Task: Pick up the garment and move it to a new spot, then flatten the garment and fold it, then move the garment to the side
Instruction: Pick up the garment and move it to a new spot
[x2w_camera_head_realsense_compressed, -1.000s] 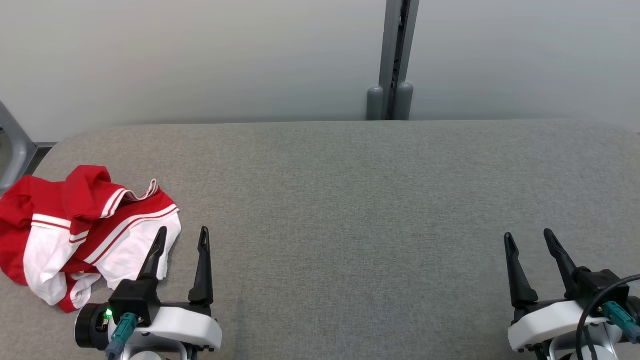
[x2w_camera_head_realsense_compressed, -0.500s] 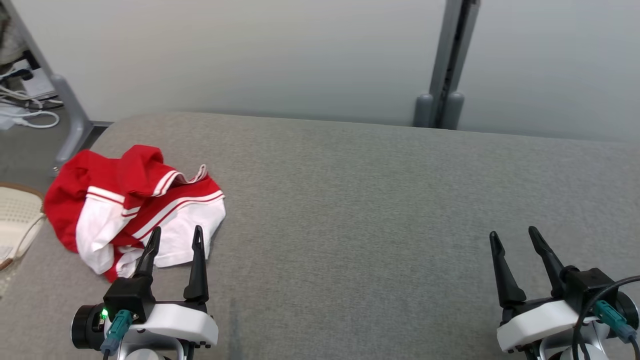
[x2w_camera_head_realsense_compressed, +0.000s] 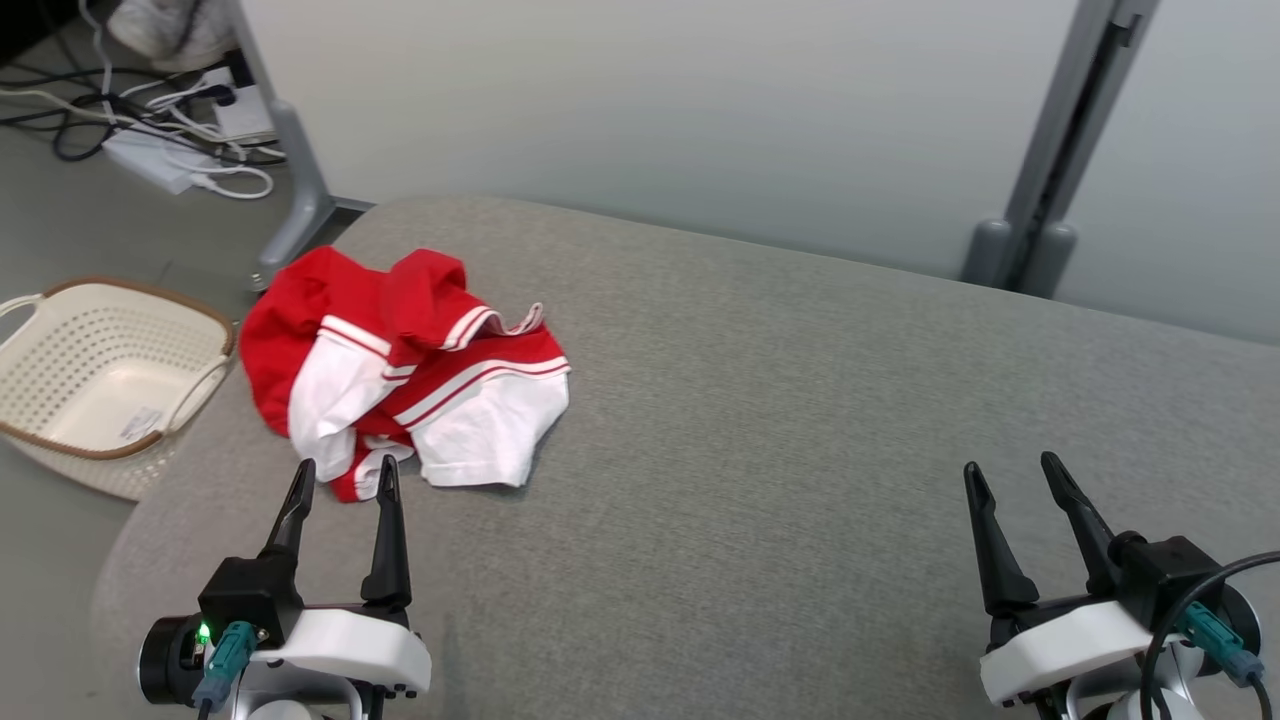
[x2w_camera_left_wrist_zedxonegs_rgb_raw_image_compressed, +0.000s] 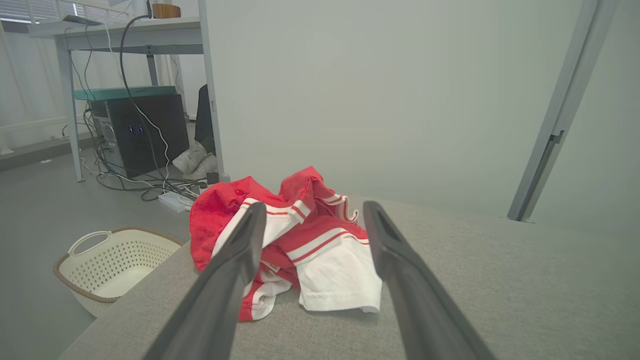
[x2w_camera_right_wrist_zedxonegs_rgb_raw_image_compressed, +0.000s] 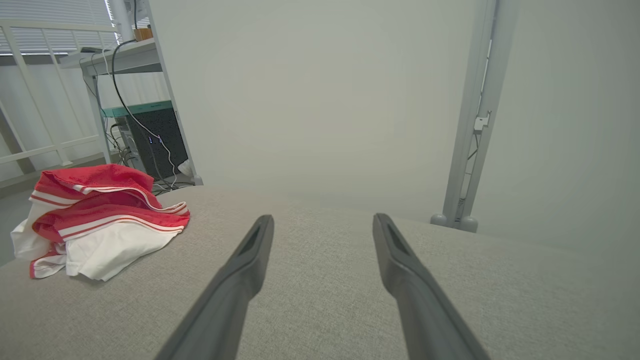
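Garment (x2w_camera_head_realsense_compressed: 410, 385): a red and white piece with striped trim, lying crumpled in a loose heap at about ten o'clock on the grey desk (x2w_camera_head_realsense_compressed: 760, 420), close to its left end. It is neither lifted nor gripped. No flattening or folding has begun.

Left pincer (x2w_camera_head_realsense_compressed: 345, 465): at seven o'clock in the head view, fingers set moderately apart and holding nothing. Its tips sit just short of the garment's near hem. In the left wrist view the heap lies straight ahead between the two fingers.

Right pincer (x2w_camera_head_realsense_compressed: 1009, 463): at five o'clock, fingers likewise apart and empty, well clear of the garment over bare desk.

Other items: a pale perforated basket (x2w_camera_head_realsense_compressed: 150, 292) stands on the floor at nine o'clock, beside the desk's left end.

Assessment: you are at the first step, the approach for the pick-up. Your next move calls for advancing the left pincer toward one o'clock, lowering it onto a raised fold and closing on enough cloth to lift. The white hem lies flat, so a grip there may slip. The open desk toward two o'clock offers room for the new spot.
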